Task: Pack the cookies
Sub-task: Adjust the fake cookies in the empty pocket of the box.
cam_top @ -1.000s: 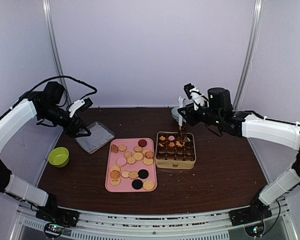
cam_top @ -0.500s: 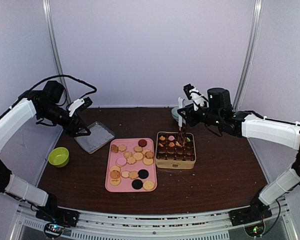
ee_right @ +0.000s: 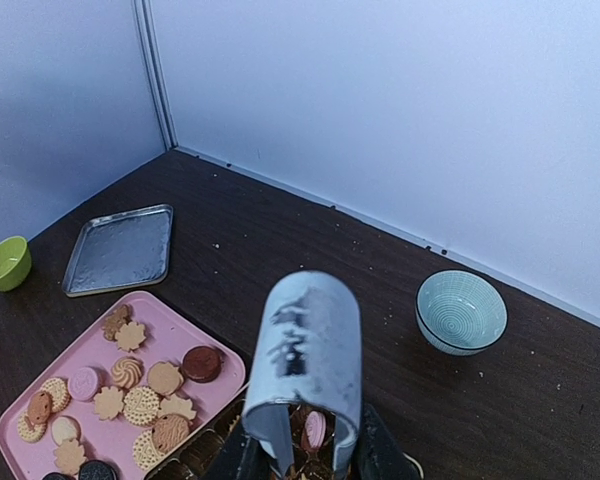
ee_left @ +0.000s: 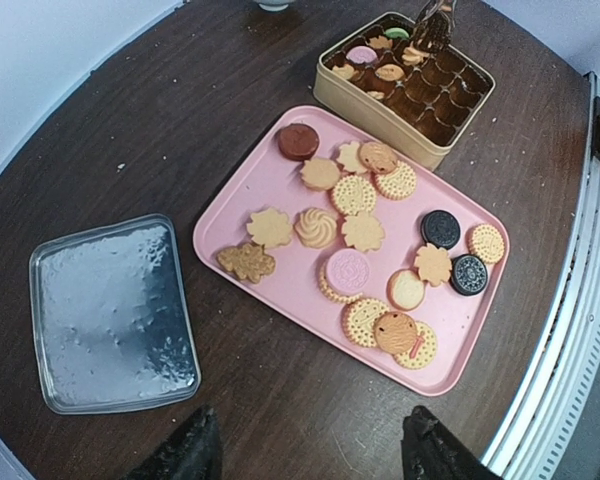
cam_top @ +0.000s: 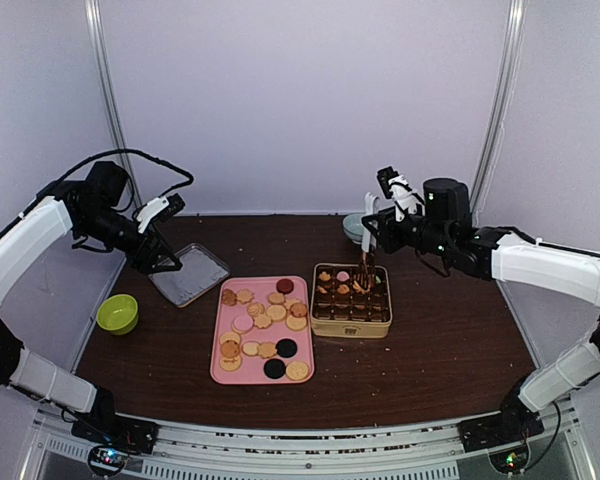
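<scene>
While the left gripper hangs wide and empty, about nineteen cookies lie on one pink tray; several more sit in one tin; the right gripper clamps one pair of tongs.

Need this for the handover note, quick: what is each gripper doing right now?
Left gripper: open, holding nothing.
Right gripper: closed on the tongs, whose tips reach down to the tin.

Table: pink tray, tin, metal tray, green bowl, teal bowl
</scene>
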`<state>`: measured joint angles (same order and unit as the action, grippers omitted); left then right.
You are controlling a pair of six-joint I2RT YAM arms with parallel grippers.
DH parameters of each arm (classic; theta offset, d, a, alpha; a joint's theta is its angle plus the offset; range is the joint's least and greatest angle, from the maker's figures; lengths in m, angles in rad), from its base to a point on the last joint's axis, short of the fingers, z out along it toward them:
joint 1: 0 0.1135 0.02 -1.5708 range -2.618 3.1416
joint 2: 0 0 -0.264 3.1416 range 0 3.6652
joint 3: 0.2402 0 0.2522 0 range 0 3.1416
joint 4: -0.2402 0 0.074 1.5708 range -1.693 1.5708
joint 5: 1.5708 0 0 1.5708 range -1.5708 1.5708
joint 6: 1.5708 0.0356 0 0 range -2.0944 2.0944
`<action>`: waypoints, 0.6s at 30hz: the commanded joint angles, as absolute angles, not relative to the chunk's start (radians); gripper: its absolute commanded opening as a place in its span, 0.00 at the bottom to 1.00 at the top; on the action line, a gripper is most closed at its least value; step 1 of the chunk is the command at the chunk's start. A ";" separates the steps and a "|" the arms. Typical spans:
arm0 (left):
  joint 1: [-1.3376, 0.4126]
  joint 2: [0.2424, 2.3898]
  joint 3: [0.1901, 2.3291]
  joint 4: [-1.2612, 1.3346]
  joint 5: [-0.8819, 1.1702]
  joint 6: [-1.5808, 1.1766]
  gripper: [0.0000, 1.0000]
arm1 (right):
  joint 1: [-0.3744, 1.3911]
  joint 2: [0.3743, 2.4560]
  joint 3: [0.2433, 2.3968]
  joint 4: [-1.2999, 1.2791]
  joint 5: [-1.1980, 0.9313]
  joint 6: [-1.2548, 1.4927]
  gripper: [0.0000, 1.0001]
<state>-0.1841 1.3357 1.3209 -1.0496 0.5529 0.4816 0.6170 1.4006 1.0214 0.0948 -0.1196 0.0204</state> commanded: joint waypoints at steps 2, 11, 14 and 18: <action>-0.181 1.328 1.345 -1.048 0.578 0.492 0.63 | 0.612 1.379 1.018 0.144 -0.086 0.044 0.06; -0.181 1.324 1.337 -1.048 0.580 0.494 0.63 | 0.618 1.401 1.027 0.133 -0.025 0.083 0.05; -0.181 1.323 1.335 -1.048 0.579 0.497 0.63 | 0.626 1.410 1.029 0.140 -0.031 0.089 0.05; -0.181 1.321 1.332 -1.049 0.578 0.497 0.63 | 0.632 1.436 1.043 0.143 -0.034 0.094 0.06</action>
